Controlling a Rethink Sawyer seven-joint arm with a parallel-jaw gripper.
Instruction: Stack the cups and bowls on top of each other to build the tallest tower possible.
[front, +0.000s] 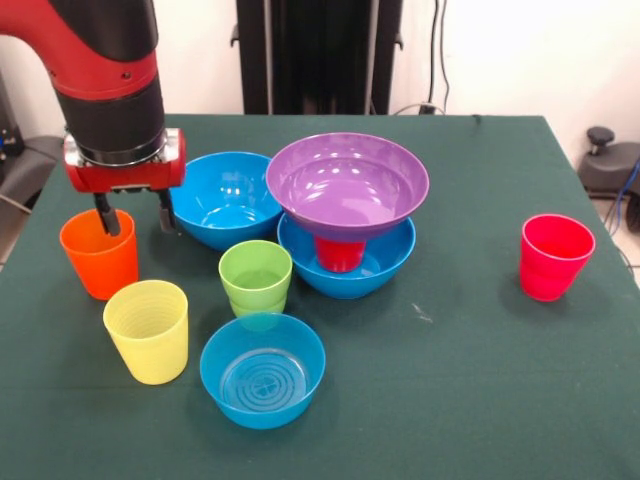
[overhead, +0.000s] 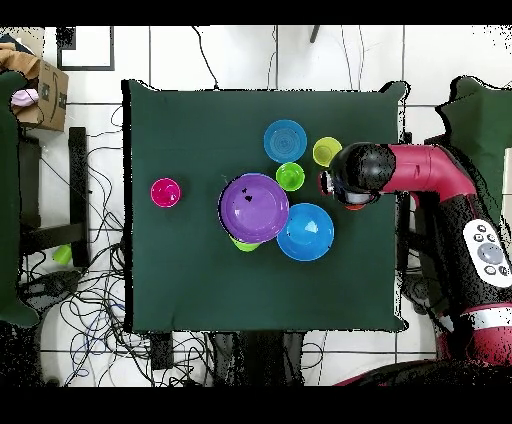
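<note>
- The tabletop (front: 480, 400), covered in dark green cloth, carries every piece; its right half is nearly bare, so the loose stock crowds the left and middle.
- The arm (front: 105, 60) comes down at far left, placing the gripper (front: 132, 218) over the orange cup (front: 98, 252). The jaws are spread apart: one finger hovers above the cup's mouth, the other hangs outside its right wall. It hangs over the rim without clamping it, which I read as lining up a wall pinch.
- The tower (front: 346, 215) stands mid-table: a large blue bowl (front: 350, 270) upright at the bottom, a red cup (front: 339, 254) standing in it, and the wide purple bowl (front: 347, 185) resting upright on that cup. The narrow cup lifts the purple bowl clear, gaining height.
- A second large blue bowl (front: 224, 198) sits just left of the tower, touching or nearly so; I cannot tell which.
- The small blue bowl (front: 262, 370), ringed inside, sits nearest the camera.
- The yellow cup (front: 148, 330) stands near left, just beside the orange one.
- The light green cup (front: 255, 277) stands between the small blue bowl and the tower.
- The pinkish-red cup (front: 555, 256) stands alone at right, well apart.
- A green sliver (overhead: 243, 243) shows under the purple bowl from overhead, probably the small green bowl.
</note>
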